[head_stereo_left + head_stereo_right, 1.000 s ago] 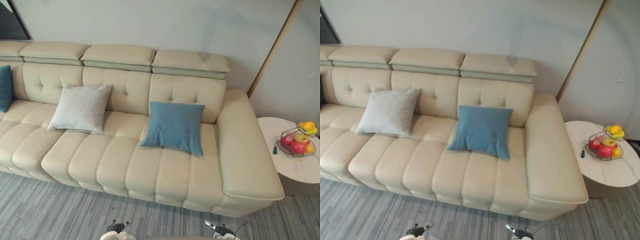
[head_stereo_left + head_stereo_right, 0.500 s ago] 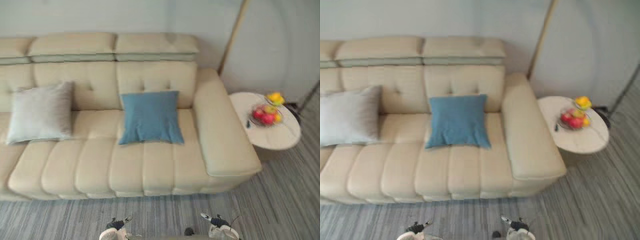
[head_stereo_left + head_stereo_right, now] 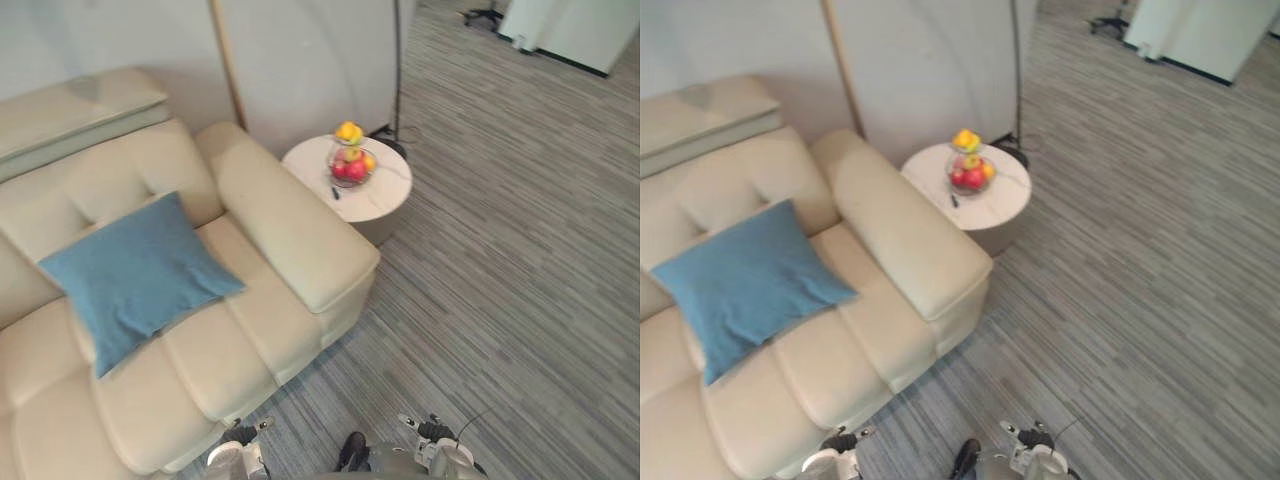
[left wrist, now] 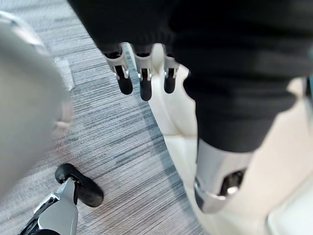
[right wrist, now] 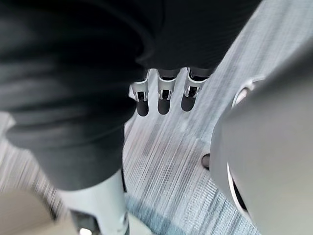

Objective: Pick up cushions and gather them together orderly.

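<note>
**Left hand**: we enter it with fingers hanging straight and slack, thumb apart, nothing held. It hangs over the grey carpet, with the cream sofa close beside it.

**Right hand**: likewise loose and empty, over carpet.

**Blue cushion**: it sits at the left of the head view, on the sofa seat, its upper part against the backrest and one corner pointing toward the seat front.
- Handling: we judge it light, soft and yielding. It is cloth-covered, so neither slippery nor fragile, though likely to sag if lifted by a single corner.
- Hold: we would grasp two opposite edges, or pinch deep into one side where the filling gives.

**Round side table**: it stands at the upper centre of the frame, just beside the sofa's armrest, and bears a wire fruit basket. It is well apart from the cushion and not for handling.
</note>
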